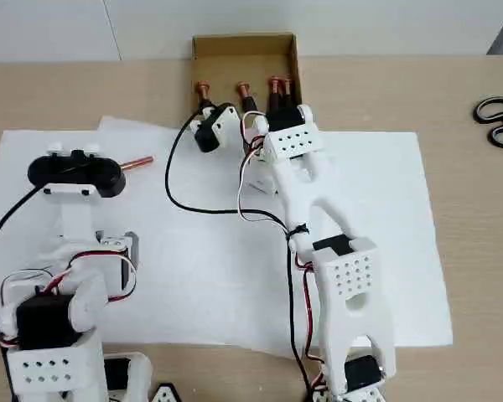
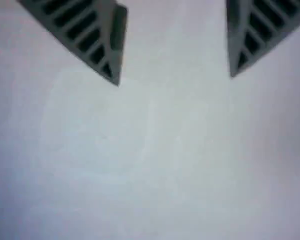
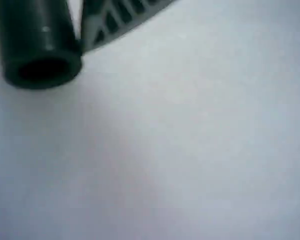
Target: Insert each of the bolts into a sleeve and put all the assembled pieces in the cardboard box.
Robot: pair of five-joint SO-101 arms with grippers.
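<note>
Your right claw (image 1: 278,102) is clenched, as far as can be judged, on a black hollow plastic sleeve (image 3: 37,47). The sleeve lies pressed against a grey ribbed finger (image 3: 117,17), with its open bore towards the wrist camera. You cannot tell whether a bolt sits in its far end.

The right claw stands at the near edge of the open brown cardboard box (image 1: 243,38). Other copper-headed pieces (image 1: 203,89) rest at that same edge, their heads towards the box's inside.

Your left claw (image 2: 173,78) is released, its fingers wide apart with nothing between them. It hangs over the white paper sheet (image 1: 201,251) that covers the pale wooden surface (image 1: 453,92), well apart from the box. A loose copper-coloured metal bolt (image 1: 137,162) lies on the sheet just beside the left claw, on its box-ward side.

The step in hand is probably picking up the sleeve for the loose bolt. The next move calls for you to carry the sleeve to the loose bolt and join them. The loose bolt is not yet sleeved; your left claw is the nearer one to take it.
</note>
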